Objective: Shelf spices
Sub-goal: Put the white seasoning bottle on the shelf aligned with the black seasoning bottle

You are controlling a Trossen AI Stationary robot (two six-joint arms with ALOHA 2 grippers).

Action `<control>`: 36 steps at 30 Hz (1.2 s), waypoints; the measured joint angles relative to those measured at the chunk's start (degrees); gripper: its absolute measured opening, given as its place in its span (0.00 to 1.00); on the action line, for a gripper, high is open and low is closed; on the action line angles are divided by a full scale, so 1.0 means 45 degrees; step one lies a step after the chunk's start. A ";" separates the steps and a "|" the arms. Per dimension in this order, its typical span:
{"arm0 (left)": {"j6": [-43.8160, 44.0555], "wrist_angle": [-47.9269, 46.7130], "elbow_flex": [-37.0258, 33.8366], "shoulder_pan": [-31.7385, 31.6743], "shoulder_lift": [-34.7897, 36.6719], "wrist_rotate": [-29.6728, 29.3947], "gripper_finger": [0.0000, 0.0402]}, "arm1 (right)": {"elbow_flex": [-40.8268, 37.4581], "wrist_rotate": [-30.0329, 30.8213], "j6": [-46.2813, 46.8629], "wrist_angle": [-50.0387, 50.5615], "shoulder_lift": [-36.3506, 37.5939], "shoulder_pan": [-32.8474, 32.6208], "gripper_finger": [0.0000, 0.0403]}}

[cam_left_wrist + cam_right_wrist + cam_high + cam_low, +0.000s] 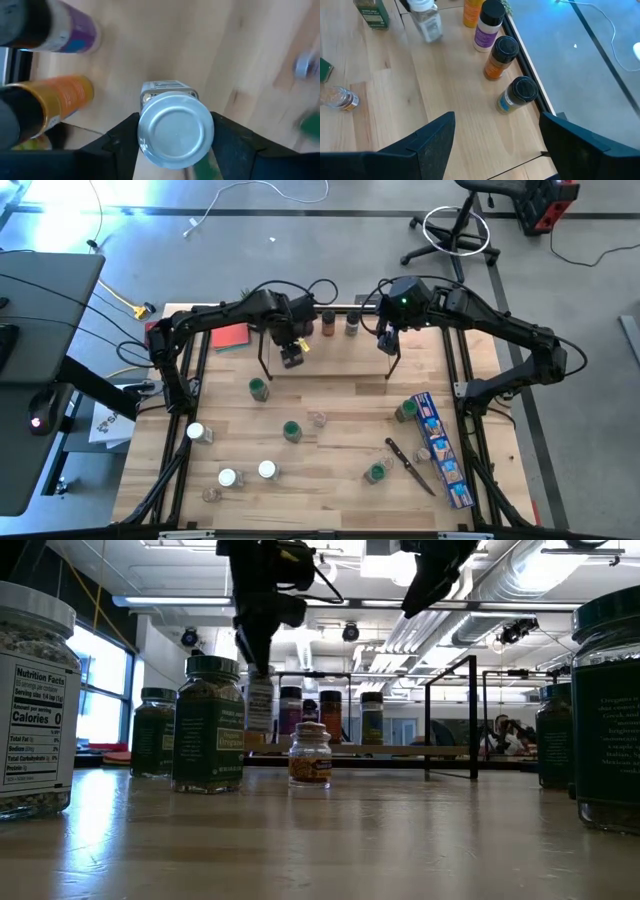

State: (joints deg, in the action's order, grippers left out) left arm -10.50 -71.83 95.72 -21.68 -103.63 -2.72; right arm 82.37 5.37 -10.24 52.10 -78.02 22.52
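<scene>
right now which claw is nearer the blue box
Right. The right claw hangs open over the shelf's right end, up-table from the blue box; the left claw, gripping a silver-capped jar, is farther left.

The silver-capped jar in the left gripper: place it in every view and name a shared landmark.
High view: the silver-capped jar is at the left gripper, over the shelf.
Low view: left of centre, hanging under the dark gripper.
Left wrist view: centre bottom, between the fingers.
Right wrist view: top, left of centre.
Shared landmark: the orange jar.
</scene>
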 joint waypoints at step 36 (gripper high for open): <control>-0.4927 -0.0092 -0.0063 -0.1183 -0.0514 -0.0705 0.58 | 0.0000 0.0001 0.0292 0.0005 0.0000 0.0000 0.70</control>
State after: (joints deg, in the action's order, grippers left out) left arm -32.67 -72.24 95.44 -27.00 -105.95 -5.89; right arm 82.37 5.38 -8.93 52.12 -78.02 22.52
